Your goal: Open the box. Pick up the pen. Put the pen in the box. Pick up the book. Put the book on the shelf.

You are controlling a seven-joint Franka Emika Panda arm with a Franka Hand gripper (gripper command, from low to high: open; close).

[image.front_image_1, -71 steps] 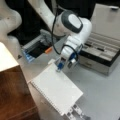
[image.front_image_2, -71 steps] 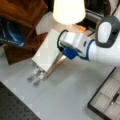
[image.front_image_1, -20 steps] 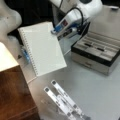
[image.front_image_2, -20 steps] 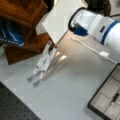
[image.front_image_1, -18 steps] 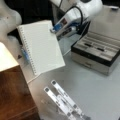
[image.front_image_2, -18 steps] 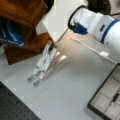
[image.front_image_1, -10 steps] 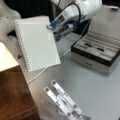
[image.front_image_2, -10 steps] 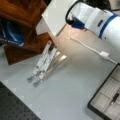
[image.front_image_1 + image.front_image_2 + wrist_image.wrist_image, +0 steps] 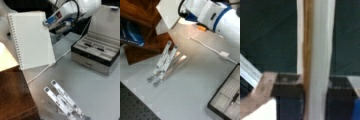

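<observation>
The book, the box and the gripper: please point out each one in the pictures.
book [image 9: 31, 40]: a front view, middle of its white cover.
box [image 9: 96, 60]: a front view, its grey front wall.
gripper [image 9: 315, 85]: wrist view, between the fingertips clamping the book's edge.

1. The book [image 9: 31, 40], lying low over the table 3.5 s ago, now hangs upright in the air at a front view's left, clamped edge-on in the gripper [image 9: 315, 86].
2. It has travelled toward the shelf [image 9: 15, 97]; its lower corner now overlaps the shelf's cream top.
3. The slotted metal rack [image 9: 63, 101], earlier hidden beneath the book, now lies exposed on the table.
4. The arm [image 9: 212, 15] has risen toward a front view's top.
</observation>
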